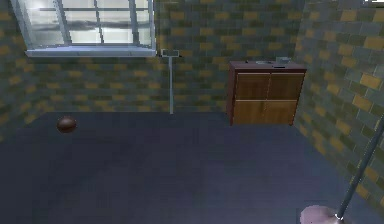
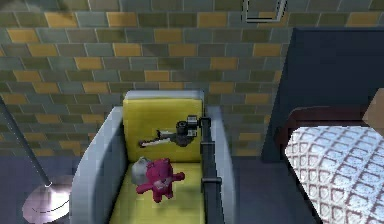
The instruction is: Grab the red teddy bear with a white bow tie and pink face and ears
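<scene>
- On the yellow seat of the armchair (image 2: 95, 165), in the arm side view, lies the red teddy bear (image 2: 157, 178). Its pink face is toward the camera, and a pale patch by its head may be the bow tie.
- The gripper (image 2: 148, 142) shows against the yellow backrest, just above the bear in the picture, at the end of the arm (image 2: 211, 170). It is not grasping anything.
- We judge this to be the final approach to the grab.
- To do it well, we would line the fingers up with the bear's torso rather than a limb. We would then come down slowly and keep the arm off the armrest it runs beside.
- Both toy and cushion look soft and likely to give, so we would take the bulk of the body and lift straight up until it hangs clear of the seat.
- Around the chair are a brick wall (image 2: 90, 60), a floor lamp (image 2: 45, 200) near the view's left and a bed (image 2: 340, 165) with a white quilt at its right.
- The forward view shows a window (image 1: 90, 25), a wooden cabinet (image 1: 265, 98) and a brown ball (image 1: 67, 124) on the dark floor (image 1: 170, 170).
</scene>
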